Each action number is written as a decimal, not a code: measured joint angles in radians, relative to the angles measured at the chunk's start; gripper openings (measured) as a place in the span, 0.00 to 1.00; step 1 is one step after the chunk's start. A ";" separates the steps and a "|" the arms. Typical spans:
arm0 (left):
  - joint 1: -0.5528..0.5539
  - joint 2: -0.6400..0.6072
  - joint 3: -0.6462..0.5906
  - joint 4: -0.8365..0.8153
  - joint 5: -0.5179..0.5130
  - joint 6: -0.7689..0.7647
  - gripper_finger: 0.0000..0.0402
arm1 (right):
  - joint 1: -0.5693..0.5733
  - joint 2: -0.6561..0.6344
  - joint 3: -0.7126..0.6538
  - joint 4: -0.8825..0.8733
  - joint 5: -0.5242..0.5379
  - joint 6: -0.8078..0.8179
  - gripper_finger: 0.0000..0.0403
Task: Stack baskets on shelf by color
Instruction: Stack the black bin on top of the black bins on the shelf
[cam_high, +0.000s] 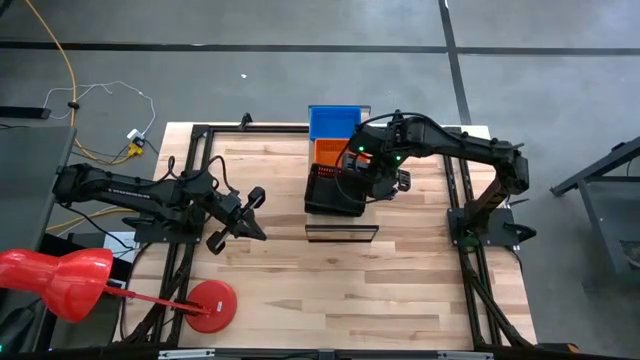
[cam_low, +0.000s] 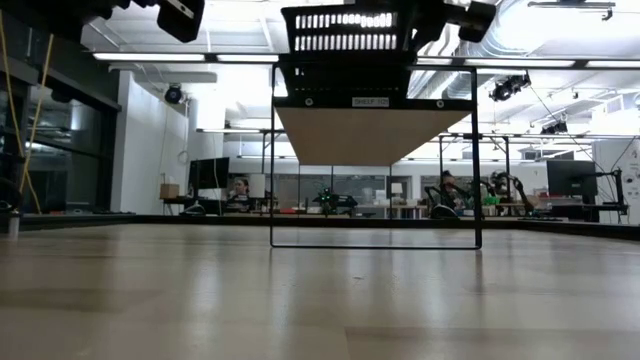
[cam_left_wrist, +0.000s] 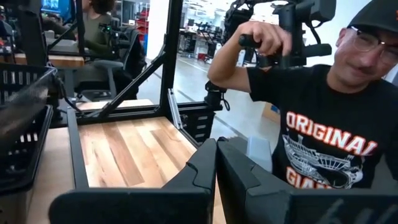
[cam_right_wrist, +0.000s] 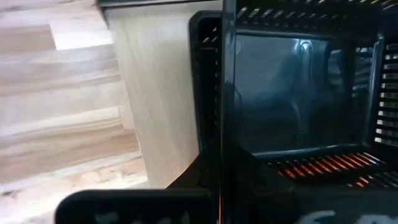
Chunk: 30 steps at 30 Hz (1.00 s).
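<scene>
Baskets are sitting in a row on the shelf (cam_high: 341, 233): blue basket (cam_high: 334, 121) and orange basket (cam_high: 328, 151) beyond the right gripper (cam_high: 356, 178), which is pinching the black basket (cam_high: 333, 190) rim, apparently placing it. Left gripper (cam_high: 240, 217) is waiting closed, empty, well apart.

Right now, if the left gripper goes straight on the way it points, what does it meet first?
Probably nothing on the table: the shut left gripper points over bare tabletop toward the black table frame. Beyond the edge stands a person, though depth is unclear.
</scene>
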<state>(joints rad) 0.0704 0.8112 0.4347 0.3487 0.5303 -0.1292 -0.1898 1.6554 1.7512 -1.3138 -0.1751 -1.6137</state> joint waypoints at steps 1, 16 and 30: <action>0.000 0.000 0.000 0.000 0.000 -0.002 0.00 | 0.000 0.000 0.000 0.005 0.000 0.012 0.00; 0.000 0.000 0.000 0.001 0.001 -0.025 0.00 | 0.000 0.000 0.000 0.062 0.001 0.080 0.00; 0.000 0.000 0.000 0.000 0.001 -0.025 0.00 | 0.000 0.000 0.000 0.008 -0.059 0.064 0.00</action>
<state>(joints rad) 0.0704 0.8112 0.4351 0.3489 0.5308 -0.1543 -0.1902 1.6558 1.7512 -1.3059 -0.2340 -1.5502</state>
